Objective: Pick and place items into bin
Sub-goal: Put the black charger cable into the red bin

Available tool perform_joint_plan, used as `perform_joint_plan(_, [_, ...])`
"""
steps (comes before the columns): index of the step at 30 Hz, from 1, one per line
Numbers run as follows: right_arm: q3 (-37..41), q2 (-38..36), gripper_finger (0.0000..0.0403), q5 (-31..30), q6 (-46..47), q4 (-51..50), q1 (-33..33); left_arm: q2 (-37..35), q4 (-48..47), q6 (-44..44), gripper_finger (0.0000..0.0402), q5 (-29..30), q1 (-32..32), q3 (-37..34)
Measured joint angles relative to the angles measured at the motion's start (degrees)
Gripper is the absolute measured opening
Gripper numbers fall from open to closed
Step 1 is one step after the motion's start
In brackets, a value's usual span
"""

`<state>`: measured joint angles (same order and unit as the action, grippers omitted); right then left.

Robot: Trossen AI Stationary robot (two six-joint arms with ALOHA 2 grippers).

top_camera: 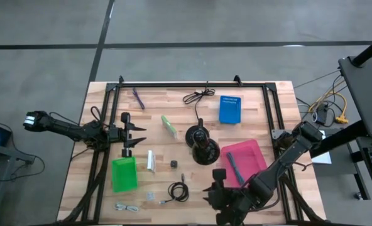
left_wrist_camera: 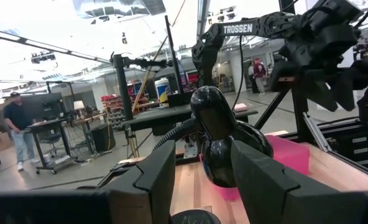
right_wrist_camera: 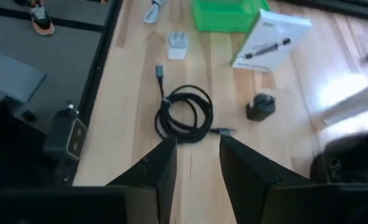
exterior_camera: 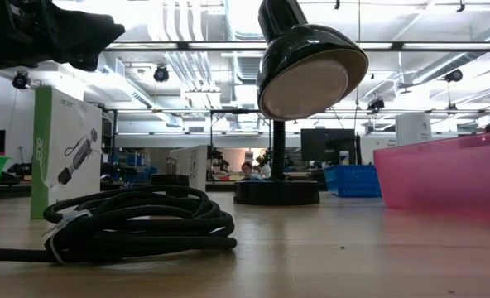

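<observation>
Black coiled cable (top_camera: 178, 191) lies at about six o'clock on the table, and the right gripper (top_camera: 216, 188), fingers apart and empty, hangs just beside it at three o'clock, so the approach to a pick seems in hand. Next it must drop over the coil, close, then carry it to the pink bin (top_camera: 252, 152) at four o'clock. The lamp (top_camera: 202, 145) stands near that path, while the left gripper (top_camera: 133, 133), open, waits at nine o'clock above the green bin (top_camera: 124, 174).

Lamp (top_camera: 202, 145) planted at table centre, blocking straight passage between left gripper (top_camera: 136, 135) and pink bin (top_camera: 246, 159). Bare wood left open at lamp's 6 o'clock, between cable (top_camera: 178, 191) and right gripper (top_camera: 218, 183). Green bin (top_camera: 124, 174) and white box (top_camera: 151, 161) crowded at lamp's 8 o'clock.
</observation>
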<state>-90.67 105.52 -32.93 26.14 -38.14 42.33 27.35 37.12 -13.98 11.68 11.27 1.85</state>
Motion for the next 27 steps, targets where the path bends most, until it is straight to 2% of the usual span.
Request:
perform_joint_plan(7, [0.1,4.7,0.0151,1.8,-8.6,8.7,-1.5,0.0,0.0,0.0,0.0141,0.3,0.0,0.0])
perform_joint_plan(16, [0.1,7.1,0.0207,1.8,-9.3,14.1,-2.1,0.0,0.0,0.0,0.0141,0.2,0.0,0.0])
perform_joint_plan(27, [0.1,10.8,0.0210,2.1,-16.1,23.2,-2.5,0.0,0.0,0.0,0.0141,0.1,0.0,0.0])
